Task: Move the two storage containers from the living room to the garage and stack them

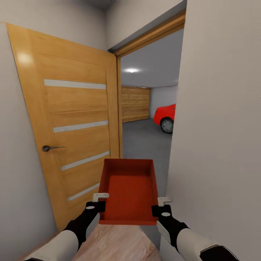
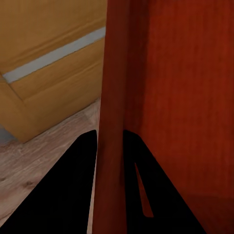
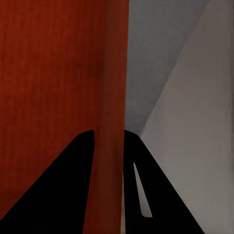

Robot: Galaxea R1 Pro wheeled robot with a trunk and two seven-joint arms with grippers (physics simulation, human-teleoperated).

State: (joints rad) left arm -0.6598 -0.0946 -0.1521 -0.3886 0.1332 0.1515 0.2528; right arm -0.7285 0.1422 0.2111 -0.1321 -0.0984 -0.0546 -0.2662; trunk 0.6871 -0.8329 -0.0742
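Carrying one storage container (image 1: 129,191), the robot stands at the doorway into the garage (image 1: 146,139), whose grey floor (image 1: 143,145) fills the centre of the head view. The left gripper (image 1: 96,207) pinches the container's left wall, the right gripper (image 1: 161,210) its right wall; both wrist views show a wall clamped between dark fingers. An open wooden door (image 1: 69,123) takes the left of the frame, a red car (image 1: 166,116) sits centre-right. Judging from this, nothing is placed yet: this box must be set down, the second fetched and stacked.
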